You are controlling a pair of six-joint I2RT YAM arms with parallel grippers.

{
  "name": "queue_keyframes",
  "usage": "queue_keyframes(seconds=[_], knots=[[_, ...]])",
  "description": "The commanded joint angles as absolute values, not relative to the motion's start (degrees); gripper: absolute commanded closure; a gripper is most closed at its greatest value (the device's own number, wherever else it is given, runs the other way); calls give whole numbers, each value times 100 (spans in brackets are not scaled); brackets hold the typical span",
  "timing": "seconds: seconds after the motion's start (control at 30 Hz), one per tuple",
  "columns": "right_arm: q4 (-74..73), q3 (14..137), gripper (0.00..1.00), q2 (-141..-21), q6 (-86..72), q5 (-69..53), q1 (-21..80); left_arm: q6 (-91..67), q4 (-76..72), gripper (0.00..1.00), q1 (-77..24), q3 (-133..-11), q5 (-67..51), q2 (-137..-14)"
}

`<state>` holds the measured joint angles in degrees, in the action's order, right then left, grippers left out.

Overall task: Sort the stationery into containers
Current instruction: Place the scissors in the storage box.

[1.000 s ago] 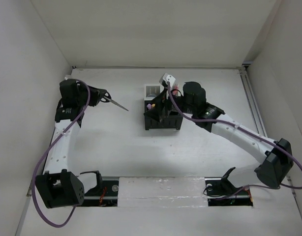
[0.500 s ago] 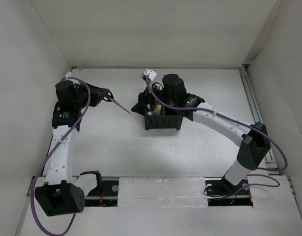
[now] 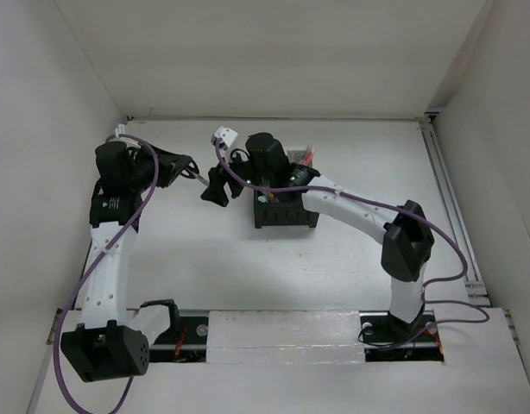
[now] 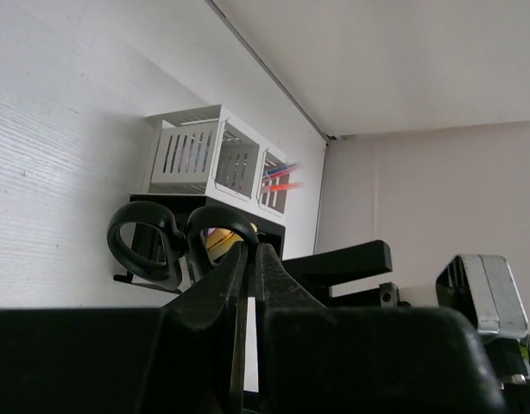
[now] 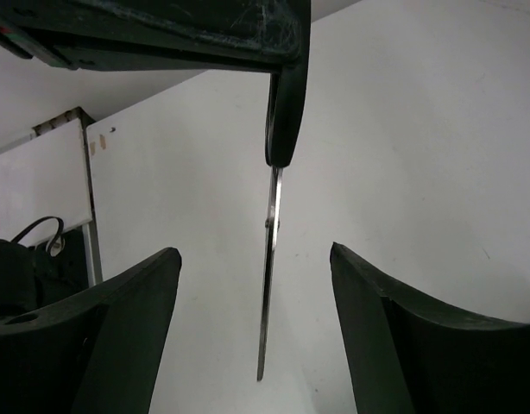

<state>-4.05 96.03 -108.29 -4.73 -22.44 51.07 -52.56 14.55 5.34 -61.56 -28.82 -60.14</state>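
My left jaws are pinched shut on the black-handled scissors [image 5: 270, 259], gripping them at the handle end. In the left wrist view the two black loops sit right at my left fingertips [image 4: 217, 293], and the blade runs out away from them toward my other arm. My right jaws stand wide open and hold nothing. From the right wrist the blade hangs between the two right fingers [image 5: 131, 345], touching neither, its tip pointing back toward the camera. From above, the two sets of jaws come together just left of the containers [image 3: 287, 214], with the scissors reaching from one toward the other. The blade shows edge-on as one thin grey steel line, and the handle above it is dark and rounded. The containers form a tight cluster: black slotted bins on the near side and white mesh bins [image 4: 192, 155] behind. Red-orange pens [image 4: 280, 178] stand up out of the far right one. My right arm [image 3: 360, 211] reaches across over the cluster and hides its far left corner from above. The left wall is close beside my left arm [image 3: 110, 250]. Bare tabletop [image 3: 248, 276] lies between the cluster and my bases and runs out to the rail [image 3: 442, 190] on the right.
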Motion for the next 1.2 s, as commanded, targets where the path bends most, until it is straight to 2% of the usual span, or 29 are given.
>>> queue_keyframes(seconds=[0.0, 0.17, 0.2, 0.33, 0.4, 0.5, 0.53, 0.67, 0.77, 0.8, 0.83, 0.9, 1.03, 1.17], knots=[[-114, 10133, 24, -11038, -387, -2188, 5168, -5150, 1249, 100, 545, -6258, -3041, -5827], [-114, 10450, 30, -11311, -387, -2188, 5221, -5150, 1248, 100, 545, -6206, -3103, -5827], [-114, 10537, 33, -11312, -387, -2188, 5221, -5150, 1248, 100, 545, -6205, -3103, -5827], [-114, 10687, 54, -11539, -439, -2188, 5221, -5089, 1178, 100, 545, -6205, -3164, -5775], [-114, 10758, 56, -11601, -492, -2188, 5221, -5028, 1178, 100, 545, -6205, -3164, -5774], [-114, 10863, 80, -11602, -492, -2188, 5221, -5027, 1178, 100, 545, -6152, -3216, -5774], [-114, 10863, 100, -11602, -492, -2136, 5221, -5027, 1178, 100, 545, -6152, -3217, -5774], [-114, 10706, 100, -11602, -492, -2022, 5221, -4975, 1116, 97, 545, -6213, -3357, -5774], [157, 10442, 100, -11365, -492, -1969, 5221, -4870, 1116, 60, 545, -6468, -3428, -5827], [219, 10293, 100, -11312, -492, -1969, 5160, -4869, 1116, 42, 545, -6643, -3428, -5827], [272, 10231, 100, -11233, -492, -2030, 5159, -4869, 1116, 34, 545, -6758, -3428, -5827], [352, 10056, 100, -11145, -492, -2161, 4984, -4808, 1256, 2, 545, -7274, -3367, -5897], [860, 9364, 100, -10637, -623, -2635, 4484, -4465, 1757, 0, 545, -8075, -3086, -5959], [1862, 8158, 100, -9784, -791, -3119, 3772, -4026, 2021, 0, 545, -7955, -2900, -5906]])
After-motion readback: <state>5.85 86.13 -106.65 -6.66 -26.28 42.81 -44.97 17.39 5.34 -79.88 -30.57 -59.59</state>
